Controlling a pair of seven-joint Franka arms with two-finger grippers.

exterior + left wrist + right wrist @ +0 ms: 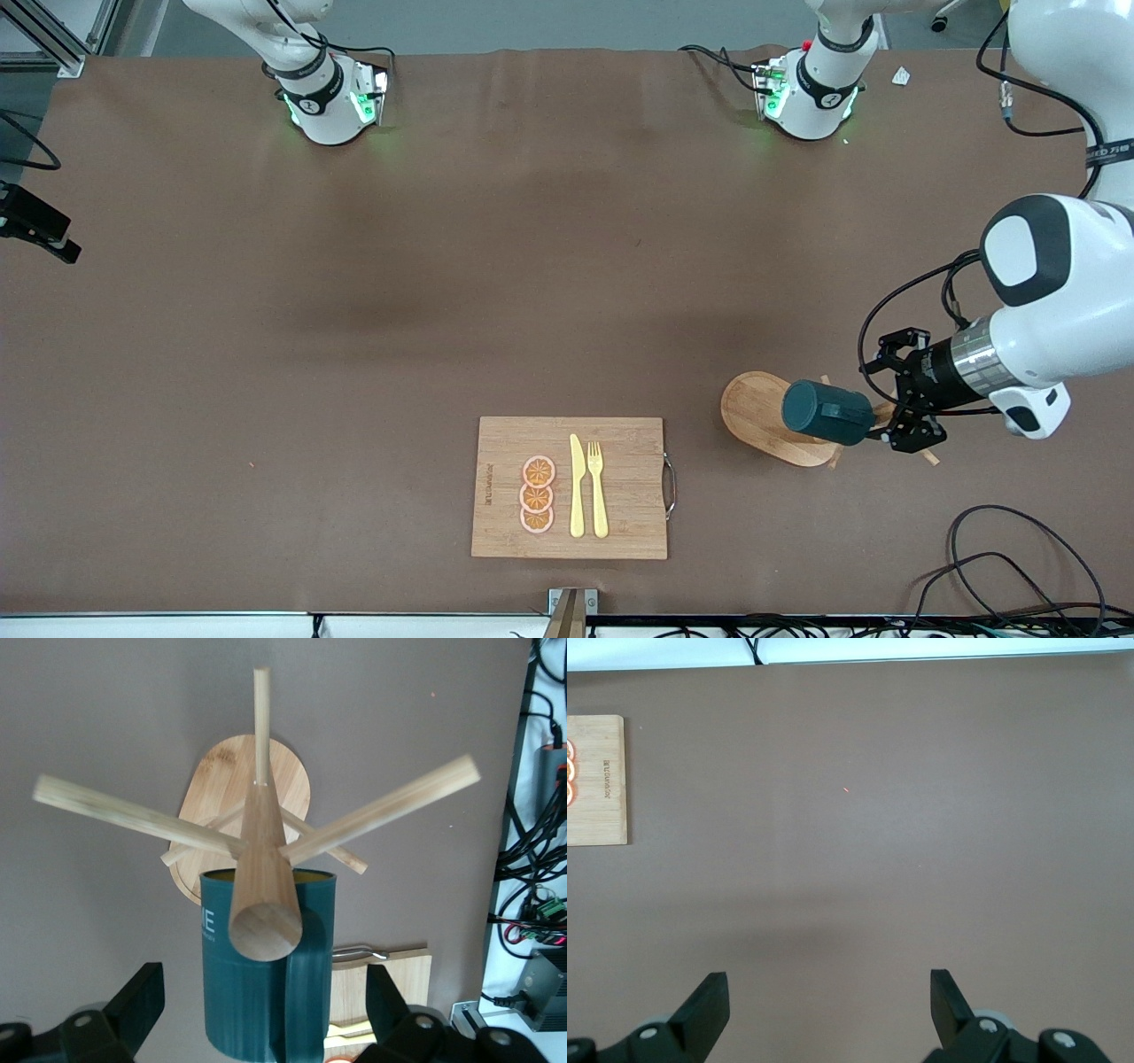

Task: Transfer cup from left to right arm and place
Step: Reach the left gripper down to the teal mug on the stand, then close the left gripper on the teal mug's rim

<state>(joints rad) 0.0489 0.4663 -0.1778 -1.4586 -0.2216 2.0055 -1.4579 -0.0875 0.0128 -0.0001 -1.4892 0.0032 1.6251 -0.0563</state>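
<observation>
Cutting board (496, 483): lay nearest the front camera, near the middle of the table's length, with a metal handle on its edge toward the left arm's end.
On the board: three orange slices (537, 494) in a row, and beside them a yellow knife (577, 486) and a yellow fork (597, 489) lying side by side.
Peg rack (762, 416): stood toward the left arm's end of the table, slightly farther from the front camera than the board, on an oval wooden base; in the left wrist view its thick centre post (264, 895) pointed at the camera, with thinner pegs spreading outward.
Cup (827, 413): dark teal, hung on the rack over the base, lying on its side; in the left wrist view its tan-yellow rim (266, 875) showed around the post, so its mouth faced the rack's centre post.
Left gripper (897, 403): was above the cup, pointing down, jaws spread wide; in the left wrist view both fingers (133, 1010) stood clear of the cup's sides with gaps between, holding nothing.
Table (354, 310): brown covering.
Right gripper (828, 1014): waited above bare table, jaws wide apart and holding nothing; a corner of the cutting board showed at the edge of its wrist view.
Arm bases: stood farthest from the front camera.
</observation>
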